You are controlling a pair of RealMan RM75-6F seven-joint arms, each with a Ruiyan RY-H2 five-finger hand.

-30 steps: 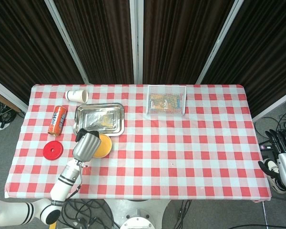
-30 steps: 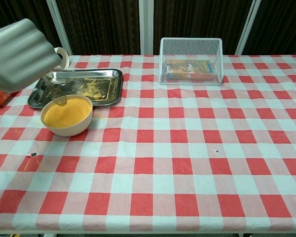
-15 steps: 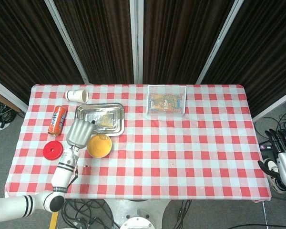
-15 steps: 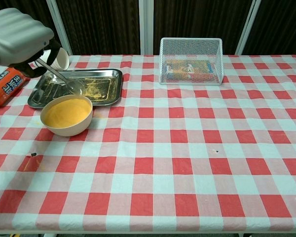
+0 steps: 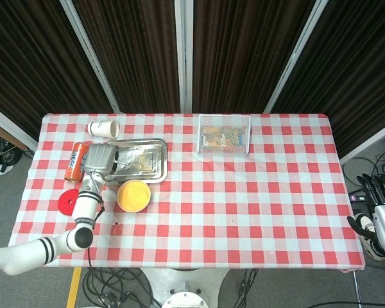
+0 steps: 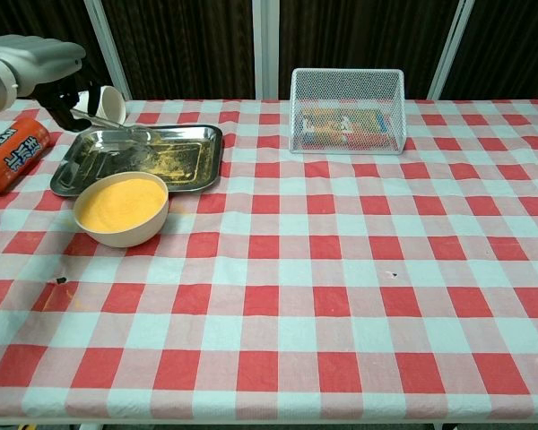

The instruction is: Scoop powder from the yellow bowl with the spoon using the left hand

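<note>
**A:** What is on the surface, and where is the powder?

**B:** A red-and-white checked cloth covers it. Near the left edge sits a round cream-sided bowl of yellow-orange powder. Just behind it lies a shallow rectangular steel tray dusted with powder.

**A:** And the left hand?

**B:** The grey left hand hangs over the tray's left end, fingers curled round the handle of a thin metal spoon. The spoon's bowl hovers over the tray, apart from the yellow bowl. Whether it carries powder, I cannot tell.

**A:** The right hand?

**B:** The right hand rests off the table's right side; its fingers look loosely apart, holding nothing.

**A:** Which step is this?

**B:** Likely the spoon is between scoops. The next move calls for bringing it forward and dipping it into the powder.
</note>
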